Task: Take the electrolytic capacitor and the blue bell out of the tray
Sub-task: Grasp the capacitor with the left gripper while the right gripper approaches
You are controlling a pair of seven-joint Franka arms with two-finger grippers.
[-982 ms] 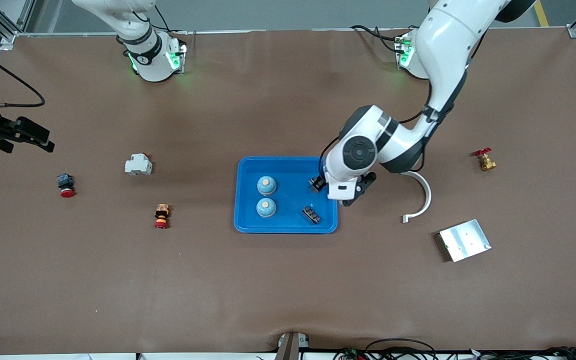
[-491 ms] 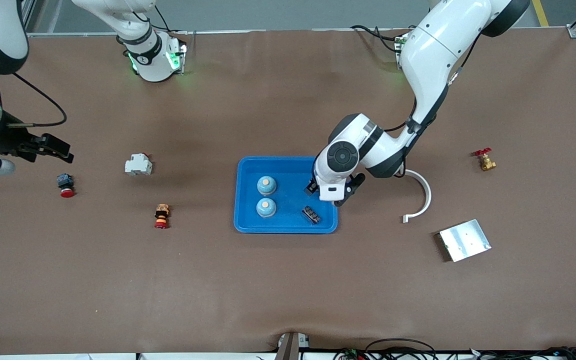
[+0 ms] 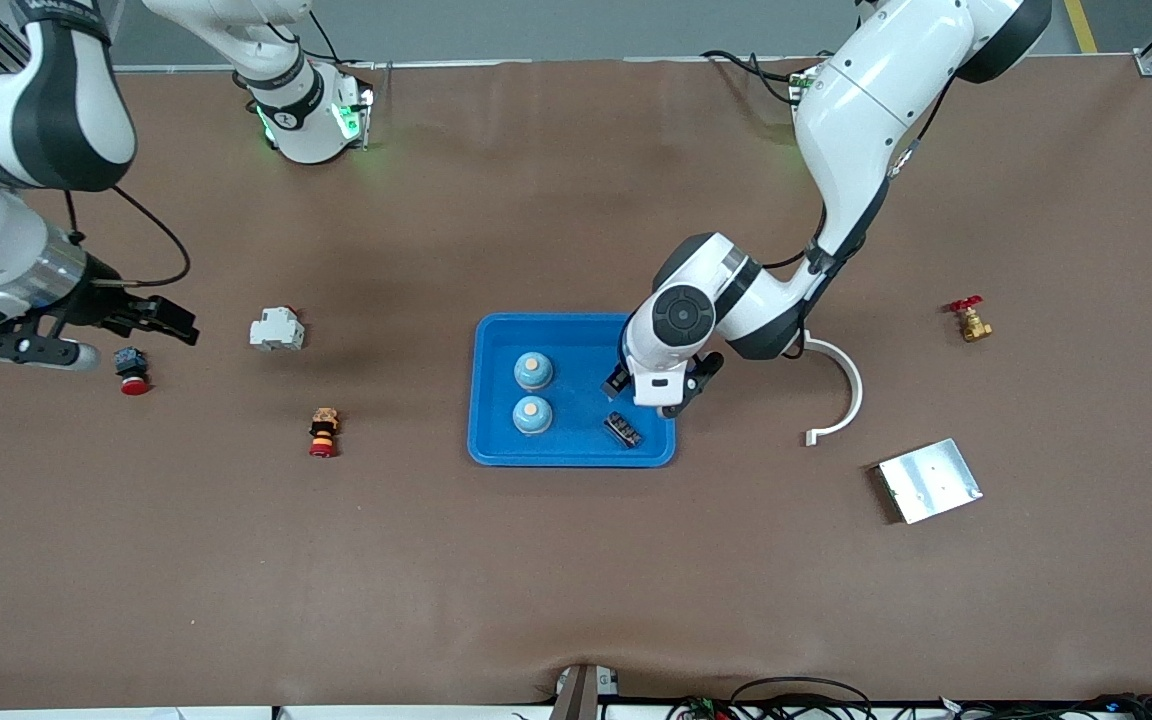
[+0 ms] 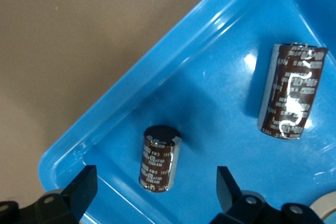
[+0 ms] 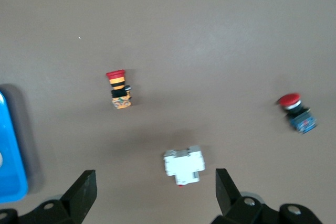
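The left gripper (image 3: 658,393) is held low over the blue tray (image 3: 496,340) at centre frame, jaws spread and empty. In the left wrist view, a small capacitor (image 4: 159,158) is seen upright between the jaws, untouched; a larger capacitor (image 4: 291,92) lies beside it. Two bells (image 3: 533,370) sit in the tray. The right gripper (image 3: 141,322) hangs at the frame's left edge, jaws spread, empty.

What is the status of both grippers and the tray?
Left gripper open, empty, over blue tray. Two capacitors and two bells in tray. Right gripper open, empty, near white breaker.
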